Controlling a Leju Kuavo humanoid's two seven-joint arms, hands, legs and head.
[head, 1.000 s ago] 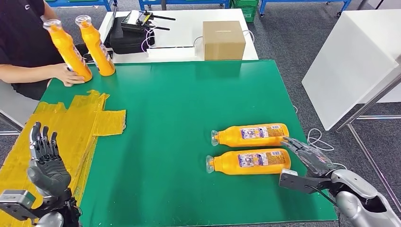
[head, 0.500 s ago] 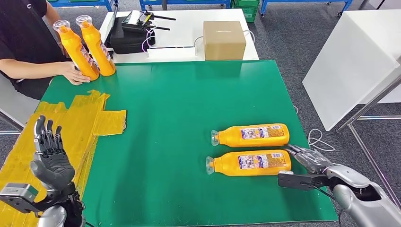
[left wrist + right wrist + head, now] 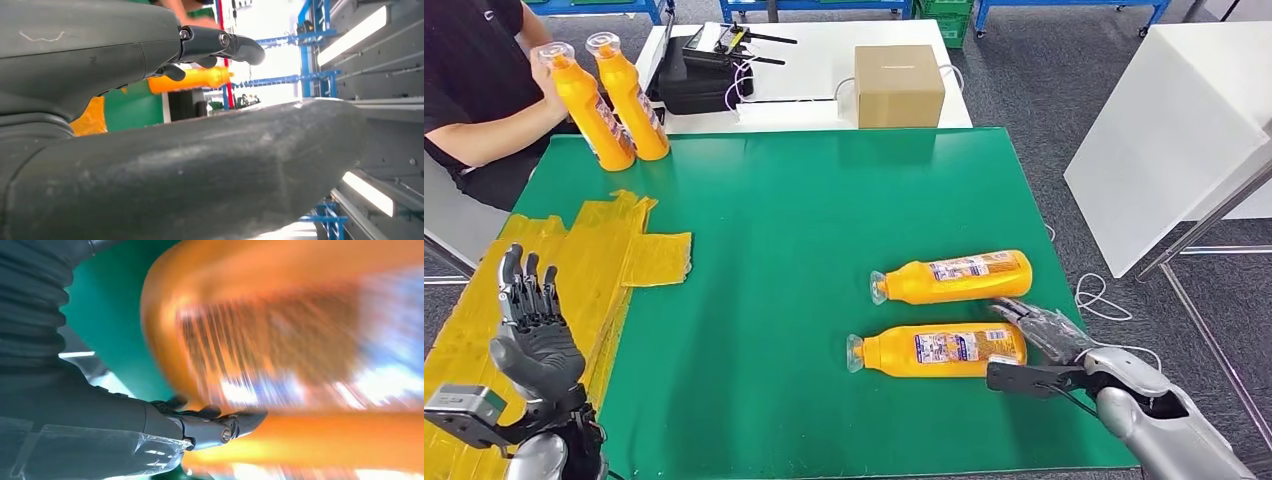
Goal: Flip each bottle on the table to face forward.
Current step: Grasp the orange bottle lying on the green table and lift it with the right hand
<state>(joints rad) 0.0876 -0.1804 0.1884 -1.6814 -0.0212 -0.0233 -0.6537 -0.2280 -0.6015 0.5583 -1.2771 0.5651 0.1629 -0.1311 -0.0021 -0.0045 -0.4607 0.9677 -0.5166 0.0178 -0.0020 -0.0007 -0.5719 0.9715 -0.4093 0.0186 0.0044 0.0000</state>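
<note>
R hand touching near bottle base; L hand raised, empty.

Green table mat w/ two orange bottles lying on their sides at right, caps pointing left; far bottle tilted a bit, near bottle just below it, labels up; right hand at near bottle's base end, fingers touching it; left hand raised over yellow tape patch, fingers apart, holding nothing; two more orange bottles upright at far left corner, a person's hand on one; cardboard box on white table behind.
</note>
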